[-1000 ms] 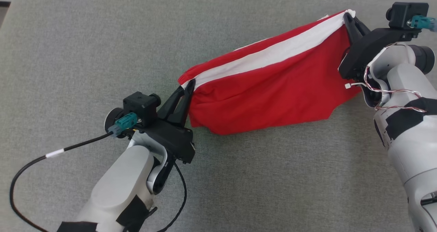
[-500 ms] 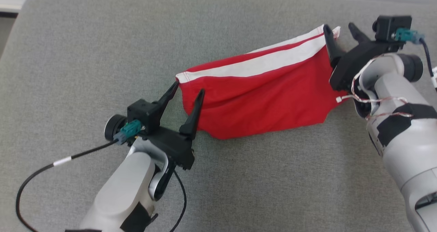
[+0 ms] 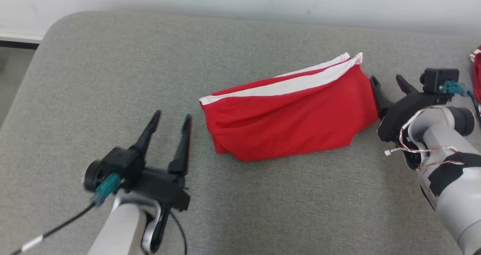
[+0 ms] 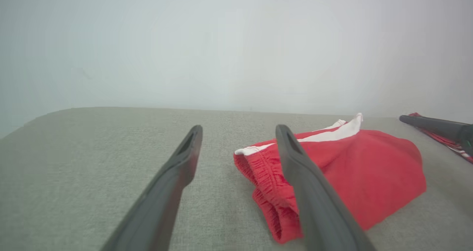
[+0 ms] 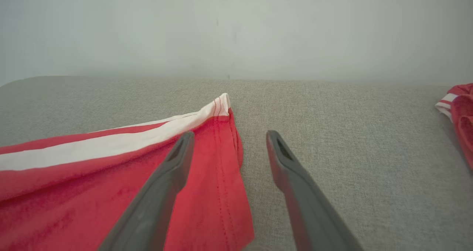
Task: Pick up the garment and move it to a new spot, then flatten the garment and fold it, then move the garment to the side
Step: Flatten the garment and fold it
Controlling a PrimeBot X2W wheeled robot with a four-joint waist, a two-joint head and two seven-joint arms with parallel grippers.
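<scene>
Grey cushion (image 3: 263, 195) across your frame, red-and-white garment (image 3: 289, 119) lying centre right, your left gripper (image 3: 173, 115) lower left, jaws apart, empty, your right gripper (image 3: 386, 78) just beside the garment's right end, jaws apart, empty, red cloth (image 3: 477, 71) at right edge.

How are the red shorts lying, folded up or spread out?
Folded. The red shorts lie doubled over on the grey surface, with layers stacked at the elastic end.
</scene>
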